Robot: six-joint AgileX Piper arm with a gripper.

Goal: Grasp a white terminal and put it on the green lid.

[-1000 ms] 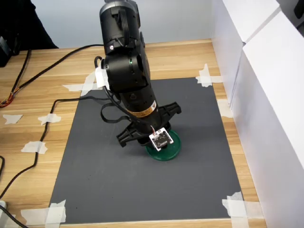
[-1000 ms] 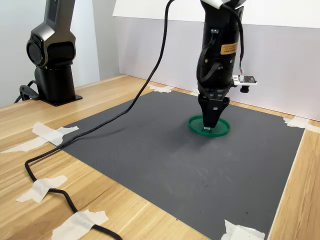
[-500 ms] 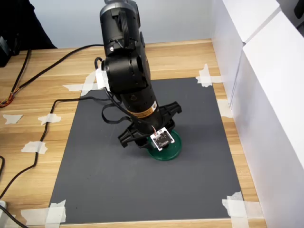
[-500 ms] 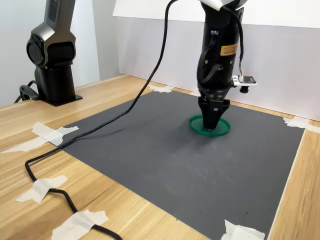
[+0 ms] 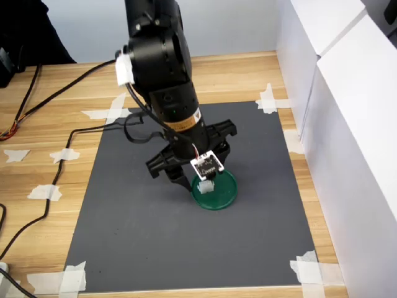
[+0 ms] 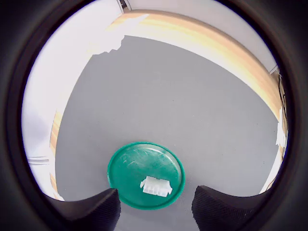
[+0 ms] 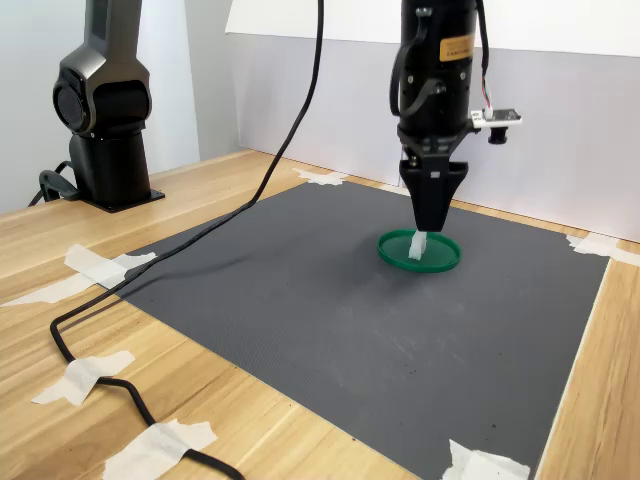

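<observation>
First exterior view: claw (image 5: 193, 184) hangs just above the lid (image 5: 215, 189), spread apart and empty; terminal (image 5: 205, 185) lies on the lid, toward the first exterior view's left of the disc, partly tucked under the wrist camera board. Lid sits on the grey mat (image 5: 124, 230), mat taped at its corners to the wooden tabletop (image 5: 37, 161). White panels (image 5: 347, 112) stand along the first exterior view's right edge; black cable (image 5: 56, 180) trails off across the wood. Wrist view: lid (image 6: 130, 166) seen from overhead, terminal (image 6: 156, 186) resting inside the rim, off-centre; both fingertips (image 6: 91, 208) show as dark tips well apart, nothing between them, clear of the terminal. Second exterior view: claw (image 7: 433, 218) points straight down over the lid (image 7: 440, 258), tips lifted off it; terminal (image 7: 417, 246) visible directly below the tips, on the lid. The arm's base (image 7: 105, 110) stands at the second exterior view's left, on the tabletop (image 7: 250, 440), well away from the mat (image 7: 330, 320).
</observation>
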